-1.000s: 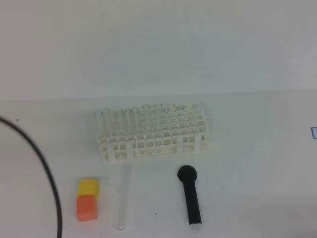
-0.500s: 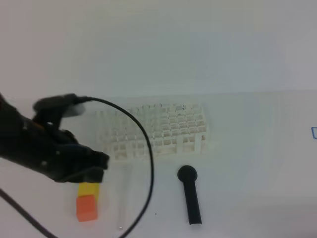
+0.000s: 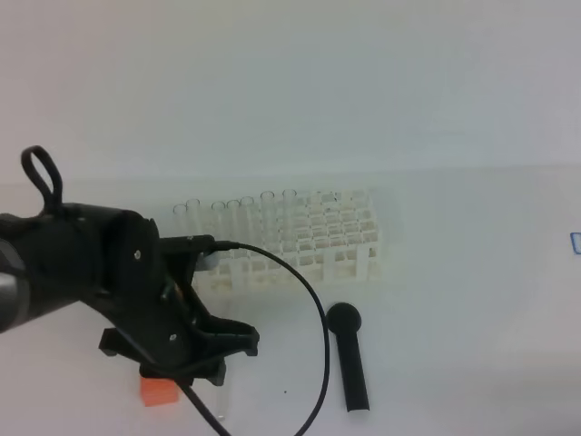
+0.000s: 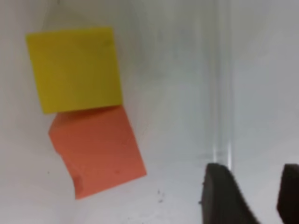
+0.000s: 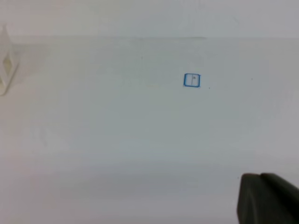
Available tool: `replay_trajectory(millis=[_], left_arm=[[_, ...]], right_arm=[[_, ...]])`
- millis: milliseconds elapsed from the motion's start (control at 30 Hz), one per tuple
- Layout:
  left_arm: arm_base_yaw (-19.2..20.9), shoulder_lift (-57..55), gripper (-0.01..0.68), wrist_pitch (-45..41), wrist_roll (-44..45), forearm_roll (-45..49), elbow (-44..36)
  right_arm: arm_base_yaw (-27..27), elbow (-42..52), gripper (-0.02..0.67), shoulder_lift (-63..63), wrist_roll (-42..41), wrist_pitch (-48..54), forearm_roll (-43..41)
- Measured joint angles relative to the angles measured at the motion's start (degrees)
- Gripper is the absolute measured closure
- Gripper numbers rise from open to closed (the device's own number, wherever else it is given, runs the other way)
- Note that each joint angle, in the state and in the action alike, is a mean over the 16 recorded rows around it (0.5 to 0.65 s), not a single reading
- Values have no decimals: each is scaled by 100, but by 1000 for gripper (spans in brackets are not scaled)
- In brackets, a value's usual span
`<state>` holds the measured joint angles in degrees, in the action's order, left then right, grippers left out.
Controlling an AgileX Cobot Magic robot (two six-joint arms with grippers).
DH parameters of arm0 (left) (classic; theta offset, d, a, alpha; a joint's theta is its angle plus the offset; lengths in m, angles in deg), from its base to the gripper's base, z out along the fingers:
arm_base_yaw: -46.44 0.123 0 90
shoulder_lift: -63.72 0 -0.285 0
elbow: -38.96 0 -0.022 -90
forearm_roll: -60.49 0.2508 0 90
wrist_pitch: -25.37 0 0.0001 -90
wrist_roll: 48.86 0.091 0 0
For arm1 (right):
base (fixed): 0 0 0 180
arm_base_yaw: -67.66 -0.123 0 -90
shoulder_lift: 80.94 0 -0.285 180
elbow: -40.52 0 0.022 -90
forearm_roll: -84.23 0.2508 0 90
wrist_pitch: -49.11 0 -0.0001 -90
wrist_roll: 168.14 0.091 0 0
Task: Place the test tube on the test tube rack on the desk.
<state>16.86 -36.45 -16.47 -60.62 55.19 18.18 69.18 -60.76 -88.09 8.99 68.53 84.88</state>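
The left tool hangs low over the counter with its two dark fingers spread apart, nothing between them yet. The test tube lies flat on the counter, running away from the fingers, its near part just beyond the left finger and slightly off the gap's middle; it is free, not held. Just to its side sit an orange block and a yellow block, touching each other. The risk, as I judge it: clear glass is round and slick, so a closing finger that meets it off-centre could roll it away or toward the blocks. Further off stands the rack, with a black round-headed stick nearby. The right tool looks closed, far from everything.
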Motion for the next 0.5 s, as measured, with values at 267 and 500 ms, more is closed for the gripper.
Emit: replay_trajectory(millis=[267, 500], left_arm=[[-58, -509, 261, 309, -143, 204, 4], [-58, -882, 254, 517, -20, 223, 4]], right_arm=[[0, 0, 650, 0, 0, 0, 0], [0, 0, 650, 0, 0, 0, 0]])
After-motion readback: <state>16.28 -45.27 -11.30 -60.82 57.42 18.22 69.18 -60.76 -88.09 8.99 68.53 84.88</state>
